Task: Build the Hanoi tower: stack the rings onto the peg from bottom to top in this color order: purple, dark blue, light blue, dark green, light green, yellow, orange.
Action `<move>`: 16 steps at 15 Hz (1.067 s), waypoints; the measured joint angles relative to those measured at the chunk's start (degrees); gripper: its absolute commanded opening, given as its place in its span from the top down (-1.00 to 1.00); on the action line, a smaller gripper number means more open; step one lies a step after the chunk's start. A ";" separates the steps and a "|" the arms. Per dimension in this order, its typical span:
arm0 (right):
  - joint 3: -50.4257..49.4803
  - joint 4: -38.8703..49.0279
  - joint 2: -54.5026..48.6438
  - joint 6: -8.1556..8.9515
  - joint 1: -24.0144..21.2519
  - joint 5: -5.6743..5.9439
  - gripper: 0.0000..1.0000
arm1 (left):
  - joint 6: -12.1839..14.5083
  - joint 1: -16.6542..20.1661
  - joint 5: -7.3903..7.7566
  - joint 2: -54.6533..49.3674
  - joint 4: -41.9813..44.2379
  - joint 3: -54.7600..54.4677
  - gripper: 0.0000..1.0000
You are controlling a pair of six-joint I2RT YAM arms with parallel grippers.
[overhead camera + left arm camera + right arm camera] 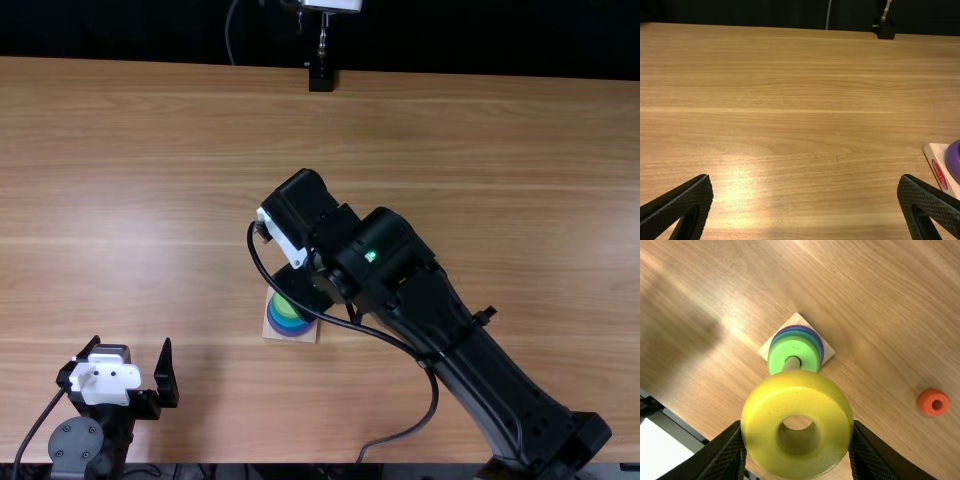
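Over the middle of the table in the top view is my right gripper (pixel 303 290), partly hiding the stack. The right wrist view has the right gripper (pixel 797 426) shut on the yellow ring (pixel 790 395), held above and beside the peg (pixel 791 363). A light green ring (pixel 794 347) tops the stack around the peg, with blue and purple edges below, on the square wooden base (pixel 828 351). The orange ring (pixel 933 402) lies apart on the table. My left gripper (pixel 132 342) stands open at lower left; its wrist view also shows the left gripper (pixel 805 177) open.
A black stand (pixel 321 78) is at the table's far edge. The right arm's black cable (pixel 345 322) loops past the stack. Wooden tabletop (pixel 120 180) extends around the base.
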 measured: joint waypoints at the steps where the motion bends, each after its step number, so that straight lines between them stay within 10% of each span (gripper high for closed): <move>1: 0.00 0.02 0.00 0.02 0.24 0.02 1.00 | -0.04 0.00 0.04 0.00 -0.02 0.00 -1.00; 16: -0.42 0.37 0.00 0.07 1.38 0.00 1.00 | -0.04 0.00 0.04 0.00 -0.02 0.00 -1.00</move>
